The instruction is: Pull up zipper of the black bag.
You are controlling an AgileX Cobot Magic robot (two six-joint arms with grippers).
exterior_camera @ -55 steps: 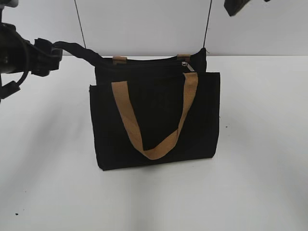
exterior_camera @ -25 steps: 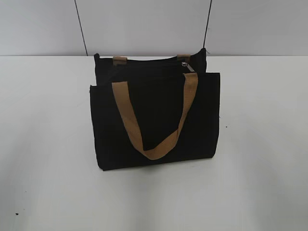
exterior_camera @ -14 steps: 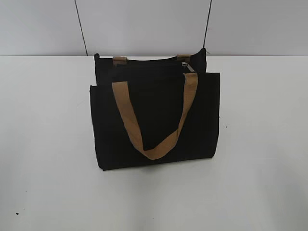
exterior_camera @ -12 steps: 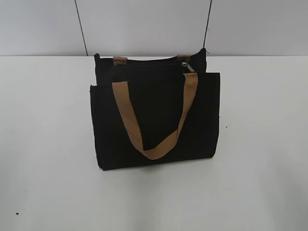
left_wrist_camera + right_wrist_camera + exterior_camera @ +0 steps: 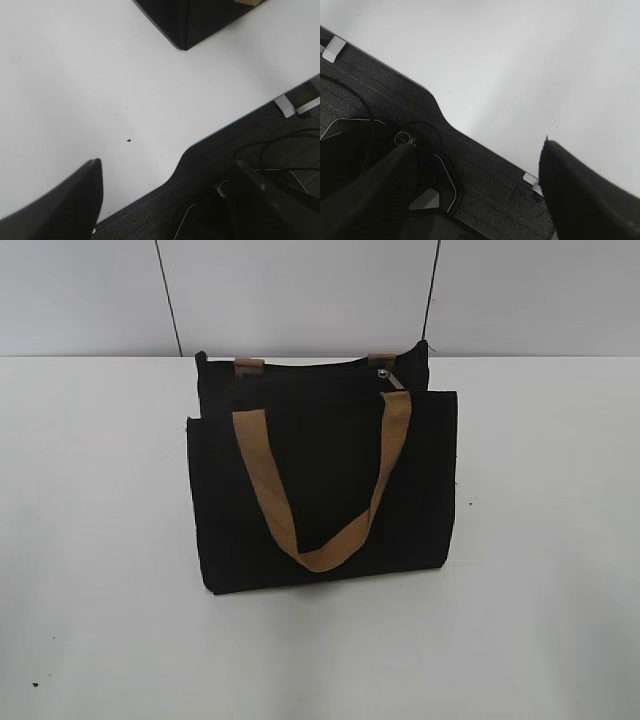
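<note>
Standing upright on white worktop [image 5: 540,540], black bag [image 5: 320,490], zipper [image 5: 385,375] at top right, left pincer [image 5: 165,195] and right pincer [image 5: 477,185] both spread apart, holding nothing.

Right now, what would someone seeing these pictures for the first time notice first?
The black bag stands out at once, upright in the middle of the white table, with a tan strap handle drooping in a loop over its front. At its top right a small silver zipper glints. Neither arm is near it: both wrist views show open fingers above the table's near edge.
</note>
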